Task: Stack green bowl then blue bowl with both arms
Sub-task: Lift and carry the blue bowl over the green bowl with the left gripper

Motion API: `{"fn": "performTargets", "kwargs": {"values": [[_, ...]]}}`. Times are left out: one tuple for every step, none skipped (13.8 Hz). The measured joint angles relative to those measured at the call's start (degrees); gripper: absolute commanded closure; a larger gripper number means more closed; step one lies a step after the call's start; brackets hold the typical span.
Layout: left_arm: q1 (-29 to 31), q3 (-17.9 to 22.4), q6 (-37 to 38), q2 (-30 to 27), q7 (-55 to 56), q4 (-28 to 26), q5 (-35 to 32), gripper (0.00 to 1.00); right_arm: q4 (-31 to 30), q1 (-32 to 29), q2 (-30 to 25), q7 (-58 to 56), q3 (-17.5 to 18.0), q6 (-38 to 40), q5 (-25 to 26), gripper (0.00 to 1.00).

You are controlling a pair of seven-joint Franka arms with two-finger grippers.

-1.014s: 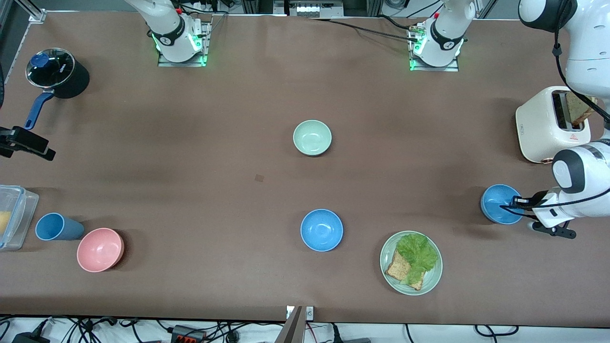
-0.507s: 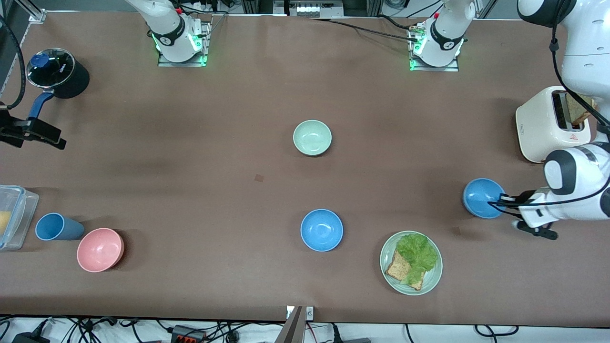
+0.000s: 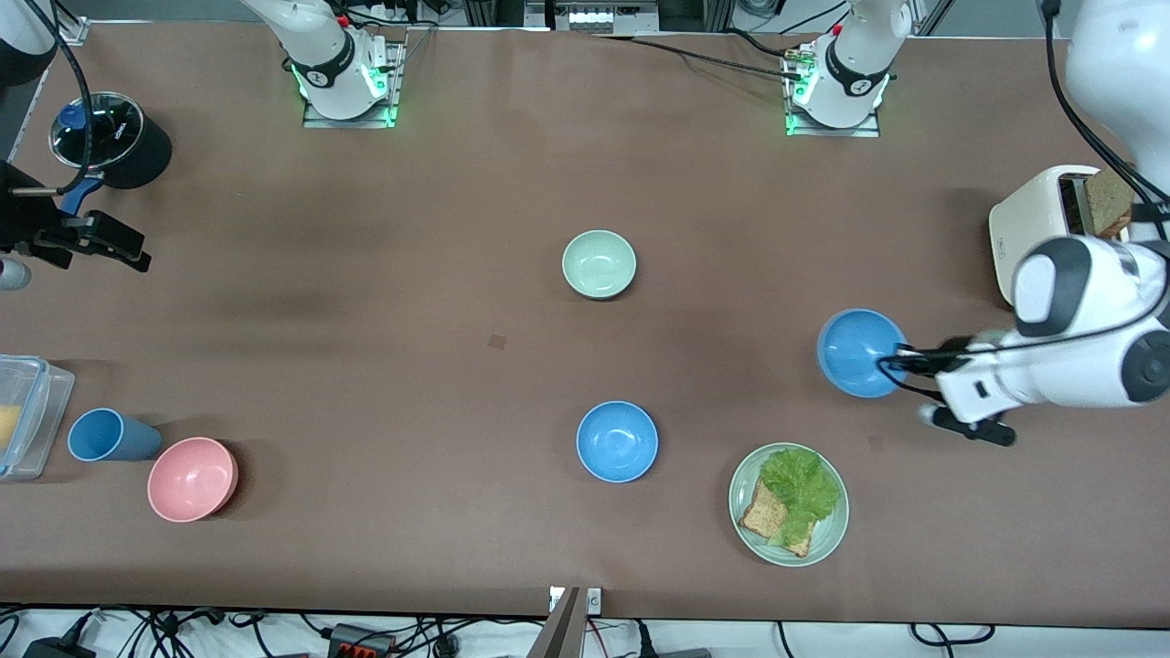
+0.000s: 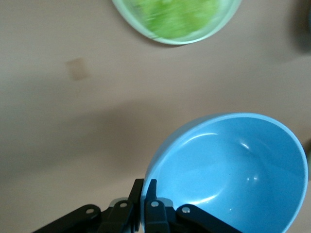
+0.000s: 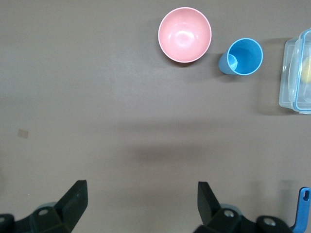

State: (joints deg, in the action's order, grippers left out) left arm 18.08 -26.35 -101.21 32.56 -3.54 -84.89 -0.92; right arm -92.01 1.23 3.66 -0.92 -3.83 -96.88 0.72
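The pale green bowl (image 3: 599, 263) sits upright in the middle of the table. One blue bowl (image 3: 617, 440) rests nearer the front camera than it. My left gripper (image 3: 903, 355) is shut on the rim of a second blue bowl (image 3: 855, 352), held tilted in the air over bare table toward the left arm's end. In the left wrist view the gripper (image 4: 145, 188) pinches the blue bowl (image 4: 233, 170) at its edge. My right gripper (image 3: 128, 251) hangs open over the right arm's end of the table; the right wrist view shows the gripper (image 5: 141, 193) empty.
A green plate (image 3: 827, 535) with lettuce and bread lies near the held bowl, a toaster (image 3: 1037, 228) at the left arm's end. At the right arm's end stand a pink bowl (image 3: 192, 478), blue cup (image 3: 105, 436), clear container (image 3: 27, 411) and black pot (image 3: 114, 142).
The left gripper finished closing on the blue bowl's rim, lifted it and carried it toward the table's middle. The right gripper came farther in over the table.
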Motion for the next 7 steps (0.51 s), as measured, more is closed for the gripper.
{"fn": "performTargets", "kwargs": {"values": [[-0.21,-3.05,0.07,-0.33,5.77,-0.16,0.01,1.0,-0.16,-0.06,-0.42,0.0,0.0,0.0,0.0,0.0],[-0.52,-6.11,-0.03,-0.32,11.77,-0.46,0.01,1.0,-0.17,-0.09,-0.67,0.0,0.0,0.0,0.0,0.0],[-1.13,-8.45,-0.51,-0.33,17.03,-1.08,0.0,1.0,-0.16,-0.1,-0.77,0.0,0.01,0.0,0.0,0.0],[-2.16,-9.99,-1.81,-0.34,21.73,-1.97,0.0,1.0,-0.11,-0.1,-0.8,0.0,0.05,0.0,0.0,0.0],[-3.78,-10.71,-3.74,-0.32,26.48,-3.15,0.0,1.0,-0.07,-0.09,-0.8,0.0,0.09,0.0,0.0,0.0],[-5.8,-10.94,-6.01,-0.31,31.26,-4.44,0.0,1.0,-0.07,-0.09,-0.79,0.0,0.11,0.0,0.0,0.0],[-8.09,-11.03,-8.7,-0.31,35.96,-5.87,0.0,1.0,-0.07,-0.08,-0.73,0.0,0.12,0.0,-0.01,0.0]]}}
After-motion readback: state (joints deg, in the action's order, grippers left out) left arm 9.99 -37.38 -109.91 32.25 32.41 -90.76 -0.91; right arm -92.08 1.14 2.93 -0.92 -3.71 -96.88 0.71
